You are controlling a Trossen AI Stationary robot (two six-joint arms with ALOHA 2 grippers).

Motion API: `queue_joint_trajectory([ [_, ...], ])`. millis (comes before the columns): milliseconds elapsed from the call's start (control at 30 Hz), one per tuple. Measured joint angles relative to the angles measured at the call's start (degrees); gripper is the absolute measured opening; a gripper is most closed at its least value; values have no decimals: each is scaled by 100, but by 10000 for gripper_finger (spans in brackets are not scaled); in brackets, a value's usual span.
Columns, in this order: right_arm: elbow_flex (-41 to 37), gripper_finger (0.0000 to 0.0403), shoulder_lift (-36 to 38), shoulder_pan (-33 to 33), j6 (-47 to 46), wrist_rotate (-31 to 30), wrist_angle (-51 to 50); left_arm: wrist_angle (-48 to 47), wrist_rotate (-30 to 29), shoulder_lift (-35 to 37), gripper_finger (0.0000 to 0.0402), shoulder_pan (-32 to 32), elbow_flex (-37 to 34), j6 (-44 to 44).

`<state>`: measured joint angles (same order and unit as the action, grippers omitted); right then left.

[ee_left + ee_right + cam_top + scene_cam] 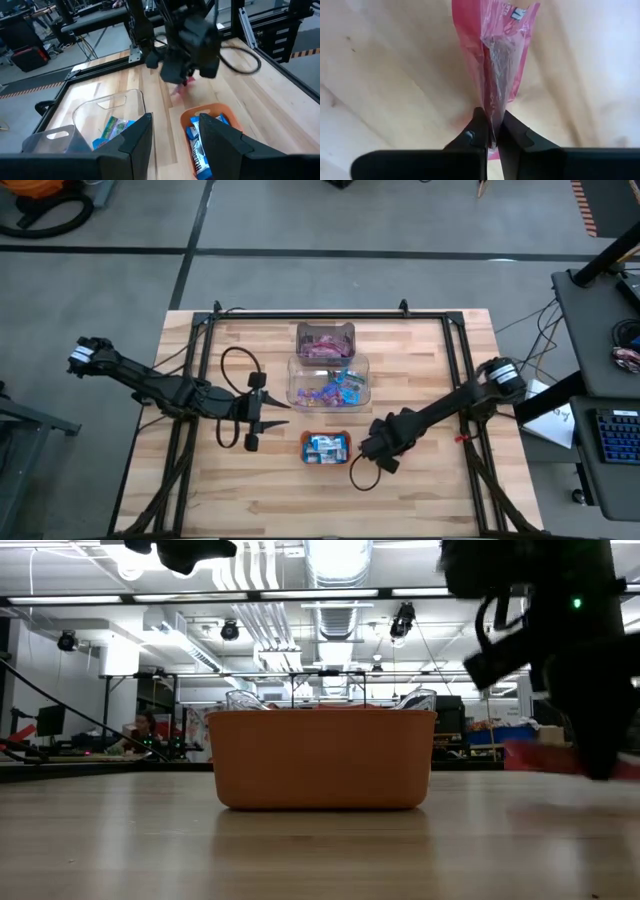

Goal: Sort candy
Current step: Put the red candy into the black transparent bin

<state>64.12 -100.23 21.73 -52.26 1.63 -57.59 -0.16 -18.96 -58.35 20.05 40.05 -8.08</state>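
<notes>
A red candy packet is to the right of the small orange tray, and my right gripper is shut on it. From the left wrist view the packet shows just under that gripper. The tray holds blue-and-white candy bars. My left gripper hovers open left of the tray, holding nothing. Two clear bins stand beyond the tray: the nearer one holds blue and purple candy, the farther one purple candy. My right gripper pinches the red packet near one end between its two fingers, coming from above and pointing down. The wrapper is creased into a ridge running away from the fingers. Whether the packet lies on the wood or is lifted clear, I cannot tell.
A black frame rail borders the table's far side and runs down both sides. Bare wood lies near the front edge. Cables loop beside each gripper. In the low view the tray stands in the middle.
</notes>
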Motion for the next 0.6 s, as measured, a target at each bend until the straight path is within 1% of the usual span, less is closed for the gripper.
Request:
queue_joint_trajectory([
  [100,0,14,373,-1,26,-311,-73,14,0,16,146,-2,0,1],
  [200,0,13,835,-14,60,-826,-71,-147,-1,46,146,0,46,22],
  [267,0,13,1164,-57,129,-1316,-77,-374,-3,88,146,-1,134,91],
  [367,2,13,1631,-245,442,-2237,23,-808,-4,181,146,0,338,196],
  [433,2,13,1888,-449,840,-2759,228,-1127,-4,232,146,0,465,249],
  [500,2,13,2104,-725,1449,-3133,650,-1327,-7,299,146,0,545,260],
  [600,-26,13,2305,-1255,2660,-3316,1671,-1416,-11,420,146,0,547,260],
])
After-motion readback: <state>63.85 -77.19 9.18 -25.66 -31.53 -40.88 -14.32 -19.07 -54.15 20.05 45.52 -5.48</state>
